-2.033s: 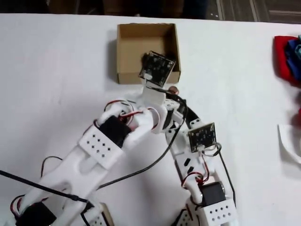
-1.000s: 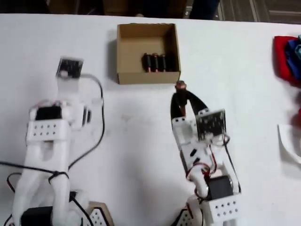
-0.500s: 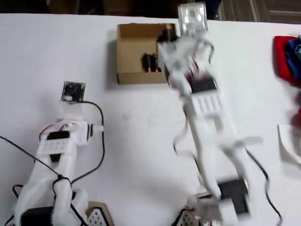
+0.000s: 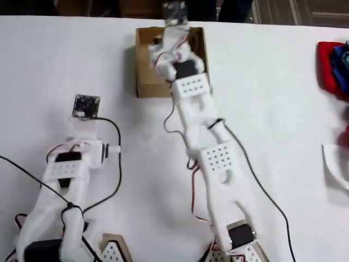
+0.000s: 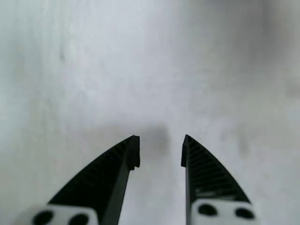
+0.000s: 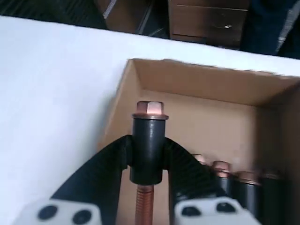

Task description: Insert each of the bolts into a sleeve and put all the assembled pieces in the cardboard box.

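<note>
Right wrist view: my right fingers are clamped on the black sleeve. The bolt is seated in it, copper head up, threaded shank poking out below. The piece is upright and hangs over the cardboard box. A row of assembled pieces lies on the box floor along one wall, apart from mine.

High view: the box sits at 12 o'clock on the table. My right arm stretches over it, wrist above roughly the 10 o'clock part of the interior. My left fingers are parted a little, holding nothing, over bare table about 8 o'clock from the box, well clear.

My read: this is the drop-off step. To do it well:
- Check the shank tip is inside the walls, not over the rim.
- Lower until the shank is near the floor. Released from height, the bolt could bounce or slide out of the sleeve.
- Tilt toward lying flat, parallel to the existing row, on the free floor beside it.
- Part the fingers slowly and only enough to free the sleeve.
- Lift straight up, so nothing snags the wall or the row.
</note>
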`<action>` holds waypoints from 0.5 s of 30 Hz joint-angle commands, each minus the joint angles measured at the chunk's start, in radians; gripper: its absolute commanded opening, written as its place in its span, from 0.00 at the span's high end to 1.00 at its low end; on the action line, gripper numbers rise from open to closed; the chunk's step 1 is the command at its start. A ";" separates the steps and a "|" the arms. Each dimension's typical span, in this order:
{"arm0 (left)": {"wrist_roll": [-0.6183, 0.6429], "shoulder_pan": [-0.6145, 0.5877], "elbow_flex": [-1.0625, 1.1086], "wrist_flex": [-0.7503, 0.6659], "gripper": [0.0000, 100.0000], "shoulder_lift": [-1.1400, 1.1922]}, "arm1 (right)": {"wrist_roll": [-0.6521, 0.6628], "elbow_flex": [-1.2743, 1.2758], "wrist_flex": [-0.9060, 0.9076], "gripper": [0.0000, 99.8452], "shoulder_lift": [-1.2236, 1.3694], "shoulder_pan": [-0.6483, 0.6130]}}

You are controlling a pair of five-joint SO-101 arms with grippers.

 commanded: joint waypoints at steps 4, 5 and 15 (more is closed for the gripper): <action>0.000 0.011 0.001 -0.015 0.83 -0.003 | 0.012 -0.167 -0.001 0.98 0.116 -0.018; 0.000 0.011 0.001 -0.015 0.83 -0.003 | 0.012 -0.167 -0.008 0.98 0.124 -0.015; 0.000 0.011 0.001 -0.017 0.83 -0.003 | 0.014 -0.167 -0.039 0.98 0.197 -0.005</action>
